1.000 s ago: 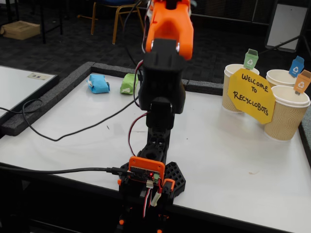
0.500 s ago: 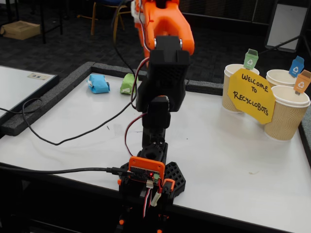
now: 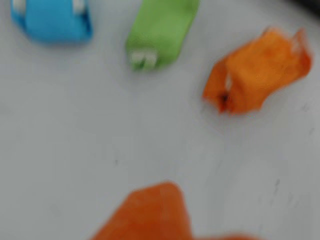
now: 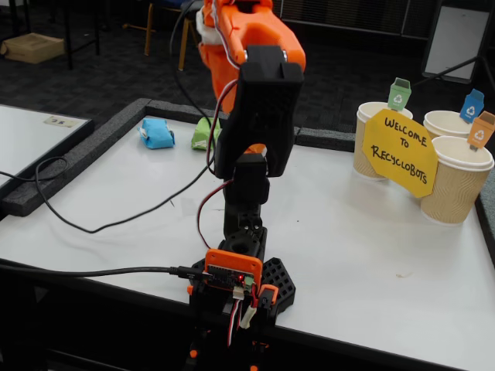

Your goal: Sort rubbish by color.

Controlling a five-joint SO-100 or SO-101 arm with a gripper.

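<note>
Orange crumpled paper wad (image 3: 257, 70) at upper right of blurred wrist view, on white table (image 3: 100, 150).
Green wad (image 3: 161, 31) top centre, light blue wad (image 3: 52, 20) upper left; orange gripper (image 3: 150, 215) at bottom edge, opening impossible to tell.

White table (image 4: 371, 255) with black raised edging, dark carpeted floor (image 4: 100, 73), chair legs (image 4: 165, 35) behind, cardboard box (image 4: 32, 48) on floor

Your wrist view is blurred; the gripper (image 3: 150, 220) is cut off below. In your fixed view the arm (image 4: 251, 100) hides the orange wad (image 3: 257, 70), which lies beyond it.
</note>
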